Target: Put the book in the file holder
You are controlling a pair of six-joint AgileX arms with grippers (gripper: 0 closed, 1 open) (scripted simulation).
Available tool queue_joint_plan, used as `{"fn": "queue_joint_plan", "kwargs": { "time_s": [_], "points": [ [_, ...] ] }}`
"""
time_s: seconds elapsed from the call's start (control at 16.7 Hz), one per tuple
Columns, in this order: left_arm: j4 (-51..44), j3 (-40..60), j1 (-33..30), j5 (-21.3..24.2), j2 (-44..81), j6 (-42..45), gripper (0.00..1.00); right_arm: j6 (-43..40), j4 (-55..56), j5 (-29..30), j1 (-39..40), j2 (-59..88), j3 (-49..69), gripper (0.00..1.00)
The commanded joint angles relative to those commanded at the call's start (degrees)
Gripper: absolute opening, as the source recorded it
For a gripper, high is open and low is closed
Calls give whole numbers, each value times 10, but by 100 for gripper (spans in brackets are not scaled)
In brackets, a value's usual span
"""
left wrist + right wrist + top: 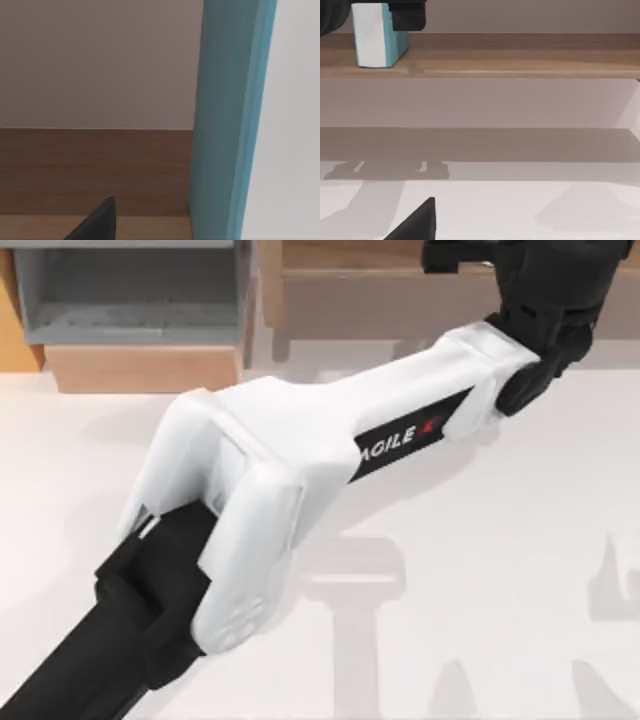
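The teal-blue book (375, 35) stands upright on the long brown shelf (520, 55), white page edges facing my right wrist camera. My left arm reaches across the table to the shelf at the back right. Its gripper (500, 260) is open, with black fingers (407, 15) on either side of the book. In the left wrist view the book (230, 120) rises close by, beside one dark fingertip (95, 225). The file holder (130, 290), grey-walled with a tan front panel (140, 365), sits at the back left. One fingertip (415, 225) of my right gripper hangs over the table, facing the shelf.
The brown shelf (400, 290) runs along the back, right of the file holder. My left arm's white link (300, 460) crosses the table diagonally from the front left. Arm shadows fall on the white tabletop (480, 620).
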Motion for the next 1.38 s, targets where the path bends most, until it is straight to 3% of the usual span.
{"fn": "queue_joint_plan", "kwargs": {
  "time_s": [0.6, 0.9, 1.38],
  "points": [
    [-76, 155, 11, 13, 77, -2, 100, 0, 0, 0, 0, 0, 0, 100],
    [-80, 161, 11, 13, 80, -2, 100, 0, 0, 0, 0, 0, 0, 100],
    [-80, 161, 11, 13, 80, -2, 40, 0, 0, 0, 0, 0, 0, 100]
  ]
}}
